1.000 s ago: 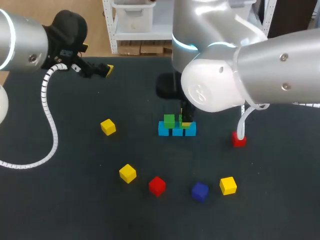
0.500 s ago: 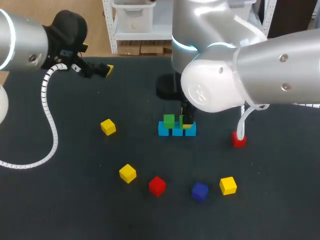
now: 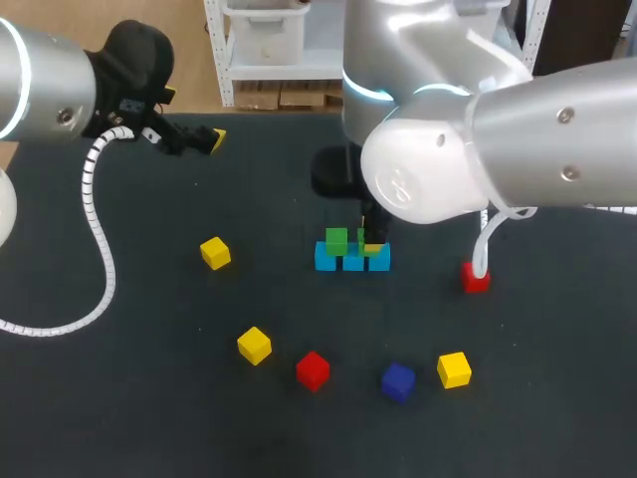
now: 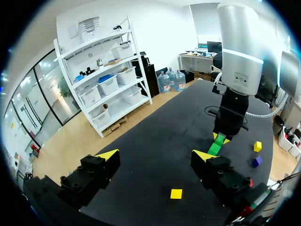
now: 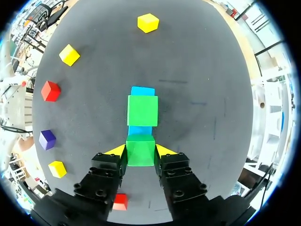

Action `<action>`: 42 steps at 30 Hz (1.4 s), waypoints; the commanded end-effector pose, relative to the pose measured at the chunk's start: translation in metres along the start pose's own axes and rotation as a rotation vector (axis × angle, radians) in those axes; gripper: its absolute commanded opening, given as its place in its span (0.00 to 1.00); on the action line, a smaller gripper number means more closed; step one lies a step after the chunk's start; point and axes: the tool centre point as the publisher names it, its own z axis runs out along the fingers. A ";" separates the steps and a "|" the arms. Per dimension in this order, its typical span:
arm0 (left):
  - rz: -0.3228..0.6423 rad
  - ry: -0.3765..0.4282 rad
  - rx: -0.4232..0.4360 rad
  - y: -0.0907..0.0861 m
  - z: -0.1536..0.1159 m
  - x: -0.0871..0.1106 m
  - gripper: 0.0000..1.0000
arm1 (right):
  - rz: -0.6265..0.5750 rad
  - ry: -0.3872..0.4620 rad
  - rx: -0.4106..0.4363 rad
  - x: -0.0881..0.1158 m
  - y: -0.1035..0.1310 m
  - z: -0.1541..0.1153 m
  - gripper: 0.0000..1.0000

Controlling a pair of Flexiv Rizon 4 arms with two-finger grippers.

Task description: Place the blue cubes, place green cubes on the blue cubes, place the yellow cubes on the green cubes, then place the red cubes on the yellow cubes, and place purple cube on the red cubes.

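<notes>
Right arm (image 3: 468,149) comes in past the middle, wrist pointing straight down. Right gripper (image 5: 140,149) is clamped on a green cube (image 5: 140,153) over the near end of the blue cubes (image 5: 142,91) — contact with them unclear. The blue row's long axis runs straight ahead of the fingers. A second green cube (image 5: 142,110) sits farther along it. Left gripper (image 4: 156,155) hangs far back — fingers apart, empty. In the head view the right fingers are visible.

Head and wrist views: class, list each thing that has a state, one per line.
left pincer: open, empty.
right pincer: shut on the held green cube.
held green cube: gripped over the blue row's end.
other green cube: stacked on blue, free.
blue cubes: side by side, base row.
yellow cubes: loose, unstacked.
red cubes: loose, unstacked.
purple cube: loose, unstacked.
</notes>
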 end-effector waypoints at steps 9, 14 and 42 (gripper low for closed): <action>0.001 -0.004 0.005 0.001 0.000 0.001 1.00 | -0.003 -0.001 -0.008 0.003 0.004 -0.002 0.27; 0.001 -0.004 0.005 0.001 0.000 0.001 1.00 | -0.004 -0.008 -0.009 0.003 0.004 -0.002 1.00; 0.001 -0.004 0.005 0.001 0.000 0.001 1.00 | 0.028 -0.046 -0.009 -0.001 0.004 -0.008 1.00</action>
